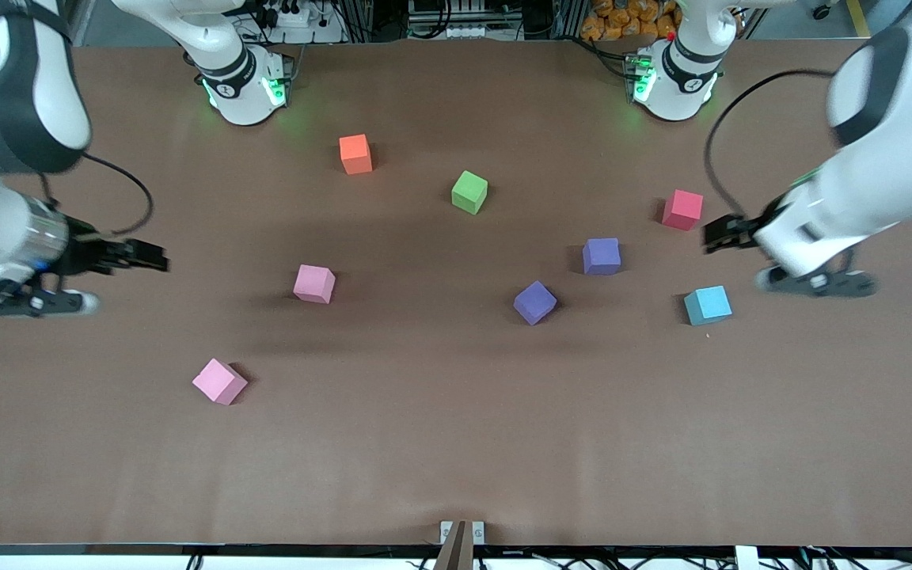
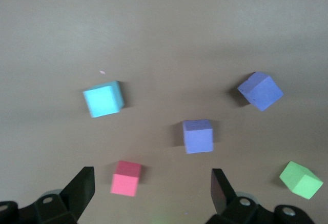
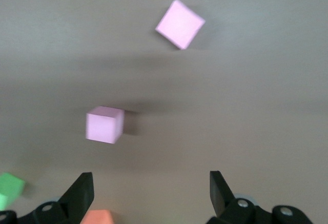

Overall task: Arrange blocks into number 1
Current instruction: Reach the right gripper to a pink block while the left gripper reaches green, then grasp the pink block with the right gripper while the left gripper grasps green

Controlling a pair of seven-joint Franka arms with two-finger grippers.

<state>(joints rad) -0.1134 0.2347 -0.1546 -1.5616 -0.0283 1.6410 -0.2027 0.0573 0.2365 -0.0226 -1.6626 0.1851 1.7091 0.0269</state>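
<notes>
Eight blocks lie scattered on the brown table. The green block (image 1: 469, 192) (image 2: 301, 180) (image 3: 10, 187) sits mid-table. One purple block (image 1: 602, 256) (image 2: 198, 136) lies square, and the other purple block (image 1: 535, 302) (image 2: 260, 90) is turned, nearer the front camera. One pink block (image 1: 314, 283) (image 3: 105, 124) lies toward the right arm's end. The second pink block (image 1: 219, 381) (image 3: 180, 23) is nearer the camera. My left gripper (image 1: 721, 233) (image 2: 152, 185) hangs open and empty over bare table beside the red cube. My right gripper (image 1: 147, 256) (image 3: 151, 188) hangs open and empty over the table at the right arm's end.
An orange cube (image 1: 355, 153) (image 3: 97, 217) lies near the right arm's base. A red cube (image 1: 682, 210) (image 2: 126, 178) and a light-blue cube (image 1: 708, 305) (image 2: 104, 99) lie toward the left arm's end. Both arm bases stand along the table's back edge.
</notes>
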